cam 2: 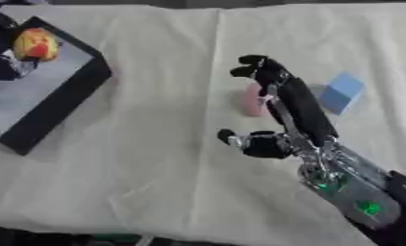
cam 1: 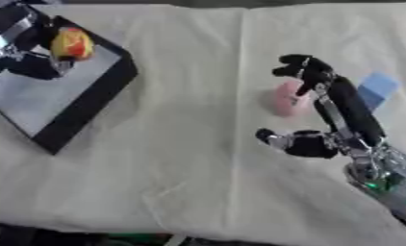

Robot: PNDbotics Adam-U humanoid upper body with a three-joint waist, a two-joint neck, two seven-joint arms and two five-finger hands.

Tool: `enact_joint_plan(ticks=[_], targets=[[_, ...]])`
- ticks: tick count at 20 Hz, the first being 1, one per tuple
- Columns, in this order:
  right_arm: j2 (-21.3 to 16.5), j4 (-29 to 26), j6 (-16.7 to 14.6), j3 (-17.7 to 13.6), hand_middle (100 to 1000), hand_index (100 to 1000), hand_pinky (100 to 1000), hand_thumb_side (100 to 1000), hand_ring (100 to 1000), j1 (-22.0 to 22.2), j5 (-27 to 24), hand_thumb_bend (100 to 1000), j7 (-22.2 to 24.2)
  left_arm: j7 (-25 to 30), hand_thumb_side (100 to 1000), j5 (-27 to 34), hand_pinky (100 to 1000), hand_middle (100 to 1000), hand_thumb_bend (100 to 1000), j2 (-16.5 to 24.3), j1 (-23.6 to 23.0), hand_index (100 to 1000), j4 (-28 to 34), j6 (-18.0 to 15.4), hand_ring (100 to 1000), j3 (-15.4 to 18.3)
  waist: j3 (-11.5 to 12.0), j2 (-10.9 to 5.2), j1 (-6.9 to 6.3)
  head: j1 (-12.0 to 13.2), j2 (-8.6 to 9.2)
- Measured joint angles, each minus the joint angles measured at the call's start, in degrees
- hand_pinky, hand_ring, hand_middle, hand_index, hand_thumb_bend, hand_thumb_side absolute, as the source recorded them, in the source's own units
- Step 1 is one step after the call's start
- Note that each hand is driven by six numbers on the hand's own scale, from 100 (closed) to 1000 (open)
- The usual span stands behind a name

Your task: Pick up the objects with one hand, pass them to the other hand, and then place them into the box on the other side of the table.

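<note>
A black-rimmed box (cam 1: pixel 87 104) with a grey floor stands at the far left. My left hand (cam 1: pixel 28 66) reaches over it from the upper left corner, fingers curled around a yellow and red round object (cam 1: pixel 72 43) well above the box floor. Right of the middle, a pink rounded object (cam 1: pixel 282 101) lies on the cloth. My right hand (cam 1: pixel 349 109) hovers open over its right side, with the fingertips (cam 1: pixel 300 65) bent past its top and the thumb (cam 1: pixel 270 136) spread out below it. I cannot tell whether the hand touches it. Part of the pink object is hidden behind the fingers.
A light blue block (cam 2: pixel 342 92) lies on the cloth just right of my right hand. A cream cloth (cam 1: pixel 181 158) covers the table, with wide room between the box and the pink object. The table's front edge runs along the bottom.
</note>
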State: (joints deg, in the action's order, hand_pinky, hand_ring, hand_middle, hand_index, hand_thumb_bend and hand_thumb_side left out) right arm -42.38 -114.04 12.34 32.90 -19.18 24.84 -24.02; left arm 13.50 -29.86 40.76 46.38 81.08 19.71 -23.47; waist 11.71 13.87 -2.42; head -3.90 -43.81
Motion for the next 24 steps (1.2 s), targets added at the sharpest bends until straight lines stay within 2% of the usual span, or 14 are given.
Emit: enact_joint_plan(ticks=[3, 5, 7, 8, 9, 11, 12, 13, 14, 16, 19, 21, 22, 24], targets=[[0.2, 0.0, -0.1, 0.0, 828, 789, 533, 100, 821, 0.1, 0.3, 677, -0.2, -0.5, 100, -0.8, 743, 439, 242, 0.1, -0.2, 441, -1.2, -0.2, 594, 0.5, -0.3, 0.0, 0.35, 0.6, 0.0], [0.2, 0.0, -0.1, 0.0, 828, 789, 534, 100, 821, 0.3, 0.6, 676, -0.5, -0.7, 100, -1.3, 807, 495, 292, 0.1, -0.4, 526, -2.0, -0.4, 632, 0.7, -0.4, 0.0, 0.39, 0.8, 0.0], [0.3, 0.0, 0.0, 0.2, 828, 789, 534, 100, 821, 0.4, 0.7, 676, -0.6, -0.8, 100, -1.8, 821, 518, 321, 0.1, -0.5, 564, -2.8, -0.8, 646, 0.9, -0.4, 0.0, 0.48, 0.8, 0.0], [0.3, 0.0, 0.0, 0.3, 828, 789, 534, 100, 821, 0.5, 0.7, 676, -0.6, -0.9, 100, -2.1, 844, 576, 357, 0.1, -0.5, 649, -3.0, -1.0, 689, 1.1, -0.4, 0.0, 0.57, 0.8, 0.0], [0.3, 0.0, -0.1, 0.3, 828, 790, 534, 100, 821, 0.5, 0.7, 676, -0.6, -1.0, 100, -2.5, 853, 594, 363, 0.1, -0.5, 675, -3.3, -1.2, 706, 1.3, -0.4, 0.0, 0.64, 0.8, 0.0], [0.3, 0.0, -0.1, 0.3, 828, 790, 535, 100, 821, 0.5, 0.8, 676, -0.7, -1.0, 382, -3.3, 921, 655, 432, 0.1, -0.5, 751, -3.6, -1.6, 772, 1.5, -0.5, 0.0, 0.65, 0.7, 0.0], [0.3, 0.0, 0.0, 0.3, 828, 790, 535, 100, 822, 0.5, 0.9, 676, -0.7, -0.9, 462, -3.7, 934, 667, 473, 0.1, -0.5, 763, -3.7, -1.9, 785, 1.6, -0.5, 0.0, 0.65, 0.7, 0.0], [0.3, 0.0, 0.0, 0.3, 828, 790, 535, 100, 822, 0.5, 0.9, 676, -0.8, -0.8, 471, -4.1, 935, 668, 481, 0.1, -0.5, 764, -3.8, -2.2, 787, 1.8, -0.6, 0.0, 0.65, 0.7, 0.0], [0.3, 0.0, 0.0, 0.3, 828, 790, 535, 100, 821, 0.5, 0.9, 676, -0.8, -0.7, 536, -4.5, 941, 675, 525, 0.1, -0.5, 772, -3.8, -2.4, 796, 1.9, -0.6, 0.0, 0.65, 0.6, 0.0], [0.3, 0.0, 0.0, 0.3, 828, 791, 535, 100, 821, 0.5, 0.9, 676, -0.8, -0.7, 549, -5.1, 940, 673, 526, 0.1, -0.5, 772, -3.8, -2.9, 796, 2.1, -0.6, 0.0, 0.65, 0.4, 0.0], [0.3, 0.0, 0.0, 0.3, 828, 791, 537, 100, 822, 0.5, 0.9, 676, -1.0, -0.9, 489, -5.4, 926, 658, 477, 0.1, -0.5, 762, -3.8, -3.2, 785, 2.5, -0.6, 0.0, 0.65, 0.2, 0.0], [0.3, 0.0, 0.0, 0.3, 828, 792, 536, 100, 821, 0.6, 0.9, 675, -1.0, -1.5, 403, -5.3, 895, 635, 371, 0.0, -0.5, 753, -3.8, -3.2, 759, 2.6, -0.6, 0.0, 0.65, 0.1, 0.0], [0.3, 0.0, 0.0, 0.3, 828, 792, 537, 100, 821, 0.6, 0.9, 675, -1.0, -2.0, 305, -5.1, 856, 615, 292, 0.0, -0.5, 745, -3.8, -3.0, 738, 2.8, -0.7, 0.0, 0.65, 0.0, 0.0], [0.3, 0.0, -0.1, 0.3, 827, 793, 538, 100, 821, 0.6, 0.9, 674, -1.1, -3.2, 224, -4.0, 830, 601, 206, 0.0, -0.5, 731, -3.2, -2.3, 716, 3.3, -0.7, 0.0, 0.65, -0.3, 0.0]])
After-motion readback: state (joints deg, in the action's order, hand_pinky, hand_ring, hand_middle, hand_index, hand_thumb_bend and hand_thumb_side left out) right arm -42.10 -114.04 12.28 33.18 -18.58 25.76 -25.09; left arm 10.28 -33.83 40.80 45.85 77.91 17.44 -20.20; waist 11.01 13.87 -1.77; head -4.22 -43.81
